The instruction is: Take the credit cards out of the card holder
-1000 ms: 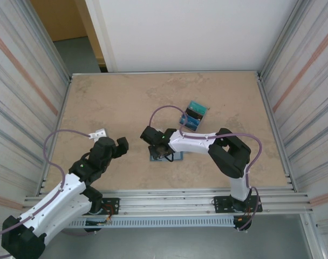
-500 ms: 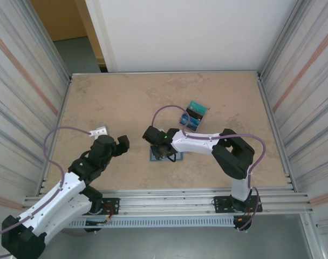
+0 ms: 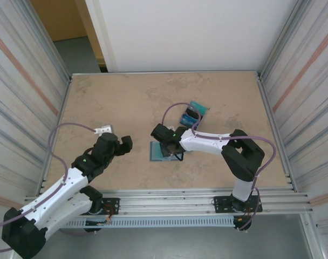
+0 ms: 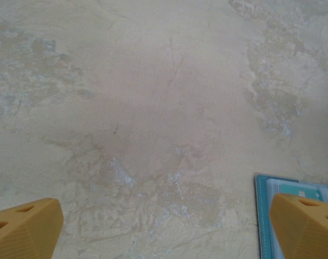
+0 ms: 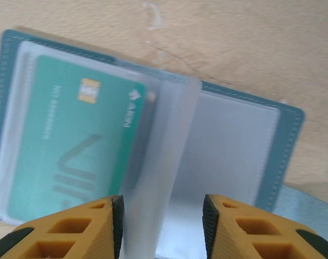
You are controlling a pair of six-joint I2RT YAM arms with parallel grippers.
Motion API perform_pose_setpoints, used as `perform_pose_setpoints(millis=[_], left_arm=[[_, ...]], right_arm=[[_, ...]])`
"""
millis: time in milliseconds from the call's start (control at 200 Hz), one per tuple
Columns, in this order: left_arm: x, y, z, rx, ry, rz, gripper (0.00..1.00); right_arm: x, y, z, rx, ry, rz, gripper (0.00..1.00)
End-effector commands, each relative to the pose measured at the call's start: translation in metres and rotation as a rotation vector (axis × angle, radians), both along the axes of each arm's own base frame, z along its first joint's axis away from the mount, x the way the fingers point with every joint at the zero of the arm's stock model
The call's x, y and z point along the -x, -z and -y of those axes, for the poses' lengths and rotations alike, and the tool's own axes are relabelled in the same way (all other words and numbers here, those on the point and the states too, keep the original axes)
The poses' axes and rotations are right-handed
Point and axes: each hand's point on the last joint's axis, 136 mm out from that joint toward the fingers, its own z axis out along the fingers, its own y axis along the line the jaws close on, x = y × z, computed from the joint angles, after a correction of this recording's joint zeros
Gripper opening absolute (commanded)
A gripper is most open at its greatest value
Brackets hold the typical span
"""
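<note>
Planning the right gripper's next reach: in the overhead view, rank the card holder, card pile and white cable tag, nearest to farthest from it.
1. card holder, lying right under the right gripper.
2. card pile, behind it, toward the right.
3. white tag, far off on the left arm's cable.

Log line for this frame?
left pincer: open, over table | right pincer: open, above card holder | card holder: open, teal card sleeved | card pile: beyond it

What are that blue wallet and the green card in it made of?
The card holder looks like faux leather or vinyl: matte teal, stitched edge. The credit card seems plastic, with a metallic chip, behind a frosted clear plastic sleeve.
</note>
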Motion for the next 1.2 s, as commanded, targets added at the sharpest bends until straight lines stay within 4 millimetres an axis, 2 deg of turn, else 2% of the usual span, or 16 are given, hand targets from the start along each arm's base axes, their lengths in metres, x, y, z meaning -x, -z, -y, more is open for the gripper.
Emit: perform_pose_setpoints(millis=[0, 301, 471, 601, 872, 1037, 1133, 1193], left_arm=[[-0.009, -0.02, 0.014, -0.009, 0.045, 0.05, 0.99], [-0.015, -0.012, 0.052, -0.096, 0.174, 0.021, 0.99], [-0.016, 0.0, 0.07, -0.152, 0.236, -0.018, 0.99], [-0.017, 0.01, 0.081, -0.177, 0.272, -0.044, 0.99], [-0.019, 0.036, 0.101, -0.156, 0.331, -0.097, 0.99], [-0.02, 0.049, 0.108, -0.157, 0.351, -0.128, 0.99], [-0.019, 0.059, 0.107, -0.17, 0.349, -0.151, 0.99], [-0.019, 0.064, 0.105, -0.179, 0.343, -0.164, 0.99]], right_arm=[[-0.001, -0.009, 0.017, 0.012, 0.061, 0.023, 0.43], [-0.001, -0.007, 0.043, 0.002, 0.137, 0.021, 0.42], [0.002, 0.0, 0.056, -0.027, 0.184, -0.013, 0.36], [0.001, -0.009, 0.059, -0.074, 0.19, 0.01, 0.37], [-0.005, -0.045, 0.039, -0.265, 0.117, 0.051, 0.49], [-0.009, -0.053, 0.026, -0.336, 0.099, 0.066, 0.53], [-0.01, -0.051, 0.018, -0.369, 0.082, 0.043, 0.83], [-0.011, -0.048, 0.014, -0.382, 0.078, 0.028, 0.84]])
